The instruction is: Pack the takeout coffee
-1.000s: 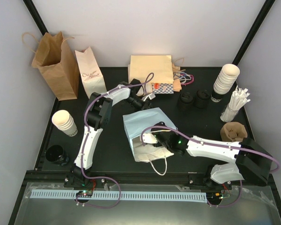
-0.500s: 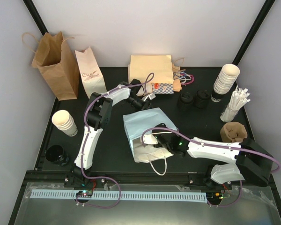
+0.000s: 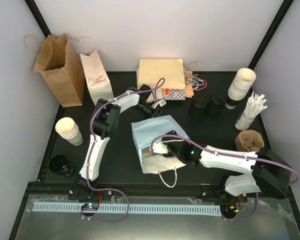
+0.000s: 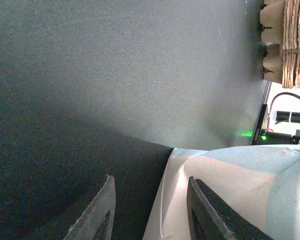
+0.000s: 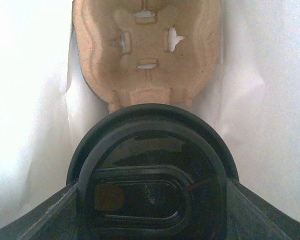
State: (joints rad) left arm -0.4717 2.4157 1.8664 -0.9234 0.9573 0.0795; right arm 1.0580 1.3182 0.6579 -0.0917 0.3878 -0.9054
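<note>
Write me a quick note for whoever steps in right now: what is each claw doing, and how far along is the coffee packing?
Left gripper: jaws astride the far edge of the bag; whether they pinch it is unclear.
Right gripper: shut on the coffee, inside the mouth of the bag, which lies on its side.
Coffee: lid faces the wrist camera, just short of a cardboard carrier lying deeper in the bag.
Done: coffee is in hand and inside the bag.
Left: probably seat it by the carrier, let go, and pull the arm out.
</note>
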